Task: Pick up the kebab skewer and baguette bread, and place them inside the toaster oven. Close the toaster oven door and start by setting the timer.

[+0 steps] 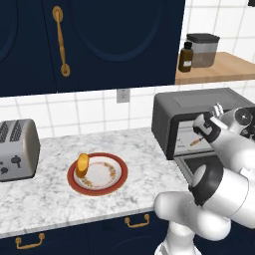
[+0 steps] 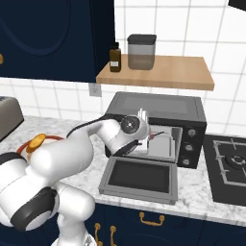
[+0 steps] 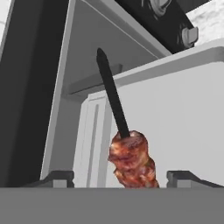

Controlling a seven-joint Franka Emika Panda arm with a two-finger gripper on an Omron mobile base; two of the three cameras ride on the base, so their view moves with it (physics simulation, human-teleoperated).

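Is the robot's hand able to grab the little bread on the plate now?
Probably yes, after swinging over. The gripper is open at the toaster oven, and the baguette bread sits uncovered on the plate.

arm: white w/ dark joints, bent at elbow, reaching fwd
wrist: rolled sideways
gripper [image 3: 118, 177]: 2 small dark fingertips [image 3: 57, 178] spread wide apart, neither pressing anything; jaws parted
hand: raised, level w/ forearm

A marble counter [image 1: 55, 191] carries a silver toaster [image 1: 17, 149], a red-rimmed plate [image 1: 97, 174] and the toaster oven [image 2: 158, 126].
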